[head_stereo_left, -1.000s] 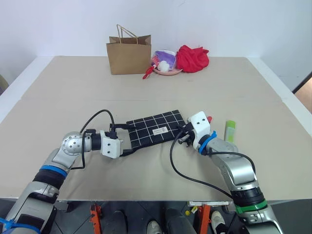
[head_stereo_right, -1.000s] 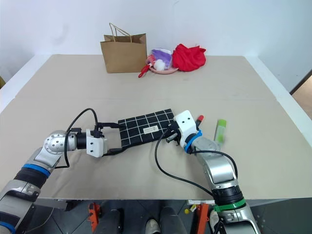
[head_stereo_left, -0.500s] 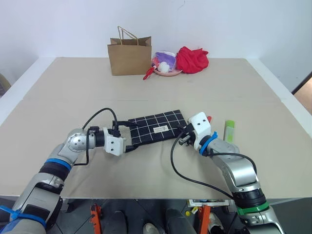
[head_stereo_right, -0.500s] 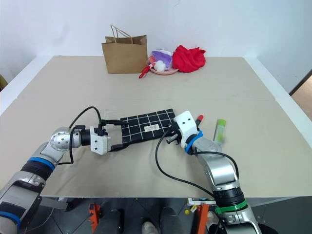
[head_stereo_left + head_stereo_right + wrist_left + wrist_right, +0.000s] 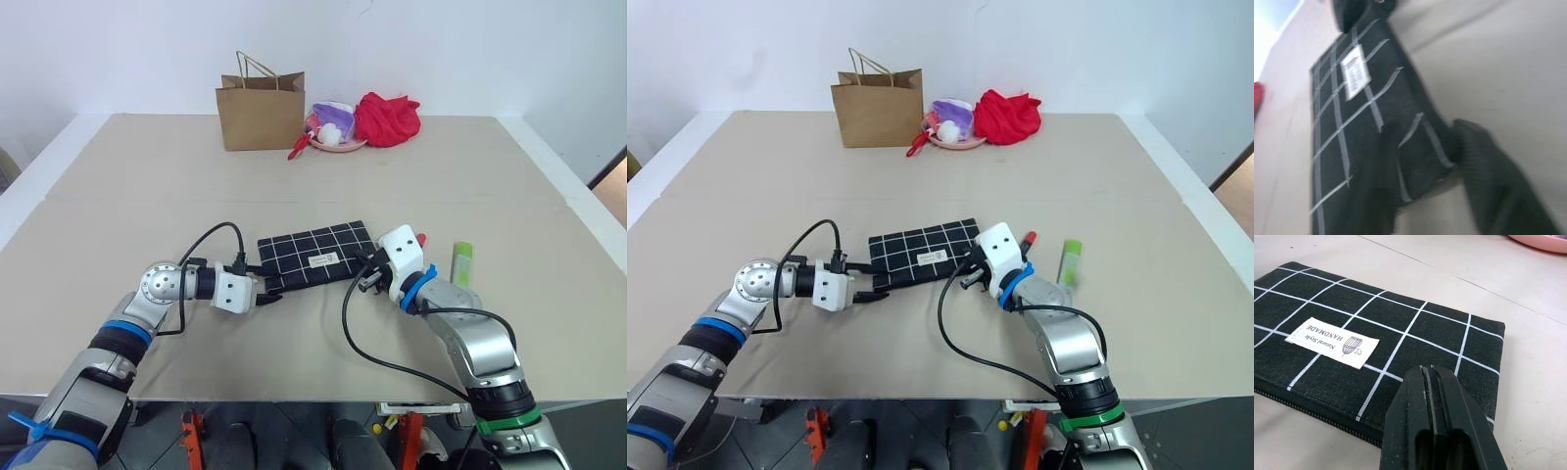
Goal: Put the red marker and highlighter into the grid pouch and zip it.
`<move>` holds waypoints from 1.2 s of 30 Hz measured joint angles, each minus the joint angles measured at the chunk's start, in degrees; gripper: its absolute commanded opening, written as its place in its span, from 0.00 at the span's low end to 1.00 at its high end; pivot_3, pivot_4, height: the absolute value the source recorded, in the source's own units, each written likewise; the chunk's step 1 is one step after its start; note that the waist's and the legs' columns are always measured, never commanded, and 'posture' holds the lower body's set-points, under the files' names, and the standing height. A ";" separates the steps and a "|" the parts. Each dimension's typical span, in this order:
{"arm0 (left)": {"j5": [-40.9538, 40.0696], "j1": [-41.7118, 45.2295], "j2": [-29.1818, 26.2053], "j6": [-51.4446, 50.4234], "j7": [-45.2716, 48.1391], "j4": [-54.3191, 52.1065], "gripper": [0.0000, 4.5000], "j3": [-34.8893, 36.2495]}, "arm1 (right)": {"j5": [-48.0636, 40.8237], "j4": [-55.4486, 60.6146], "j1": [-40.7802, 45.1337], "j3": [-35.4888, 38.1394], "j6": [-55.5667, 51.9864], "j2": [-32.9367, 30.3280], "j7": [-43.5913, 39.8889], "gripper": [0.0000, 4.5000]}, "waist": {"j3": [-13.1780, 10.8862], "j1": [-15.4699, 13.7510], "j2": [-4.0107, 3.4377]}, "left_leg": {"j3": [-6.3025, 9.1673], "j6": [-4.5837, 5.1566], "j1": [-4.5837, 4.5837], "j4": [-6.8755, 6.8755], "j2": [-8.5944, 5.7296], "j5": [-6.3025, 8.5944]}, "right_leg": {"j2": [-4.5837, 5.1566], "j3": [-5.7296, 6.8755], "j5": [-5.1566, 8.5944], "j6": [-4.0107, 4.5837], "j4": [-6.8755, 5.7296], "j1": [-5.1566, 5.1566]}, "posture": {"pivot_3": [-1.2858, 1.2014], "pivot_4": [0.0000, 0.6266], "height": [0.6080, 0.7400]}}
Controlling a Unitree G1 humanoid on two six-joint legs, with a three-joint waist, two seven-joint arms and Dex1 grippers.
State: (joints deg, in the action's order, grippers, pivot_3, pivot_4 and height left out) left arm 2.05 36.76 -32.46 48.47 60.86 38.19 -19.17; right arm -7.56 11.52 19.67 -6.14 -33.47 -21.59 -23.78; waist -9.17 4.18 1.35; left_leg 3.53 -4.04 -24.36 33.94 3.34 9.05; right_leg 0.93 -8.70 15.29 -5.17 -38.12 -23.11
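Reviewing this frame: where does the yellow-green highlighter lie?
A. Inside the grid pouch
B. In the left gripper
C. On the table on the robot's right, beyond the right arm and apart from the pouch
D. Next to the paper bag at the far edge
C: the highlighter lies bare on the table, to the right of the right gripper and apart from the grid pouch.

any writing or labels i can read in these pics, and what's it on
"Natural Style" above "HANDMADE", with a small birdcage-like drawing beside the words: on the white label sewn to the grid pouch, read in the right wrist view.
The same label in the head views and in the left wrist view: too small or blurred to read.
Brown paper bag: no print visible on the side that shows.
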 measured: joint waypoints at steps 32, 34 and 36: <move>-9.18 -18.35 -6.39 -44.66 -2.76 -47.05 0.00 4.55 | -0.03 1.76 -1.43 1.40 0.63 0.10 -1.02 0.00 | -0.03 0.33 0.00 | 0.03 0.02 -0.14 -0.06 0.01 0.01 | 0.00 0.00 0.07 0.08 -0.01 -0.19 | 0.52 0.24 1.00; -9.14 -19.01 -6.46 -45.17 -3.11 -47.78 0.00 4.56 | 0.18 0.38 -2.07 1.31 1.58 0.16 -1.08 0.00 | -0.03 0.32 0.00 | 0.02 0.02 -0.14 -0.06 0.01 0.01 | 0.00 0.01 0.07 0.08 0.00 -0.19 | 0.52 0.24 1.00; -8.72 -19.21 -6.46 -44.76 -3.37 -47.93 0.00 4.59 | 0.74 -1.05 -3.34 1.14 3.32 0.31 -1.18 0.00 | -0.03 0.32 0.00 | 0.02 0.02 -0.13 -0.06 0.02 0.01 | 0.00 0.01 0.08 0.09 0.00 -0.18 | 0.52 0.24 1.00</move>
State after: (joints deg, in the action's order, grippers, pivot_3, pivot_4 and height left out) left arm -6.66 17.55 -38.92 3.70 57.49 -9.74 -14.59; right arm -6.82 10.47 16.33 -5.00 -30.15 -21.28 -24.96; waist -9.20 4.50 1.35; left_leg 3.55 -4.02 -24.49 33.87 3.35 9.07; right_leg 0.93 -8.69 15.37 -5.08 -38.12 -23.28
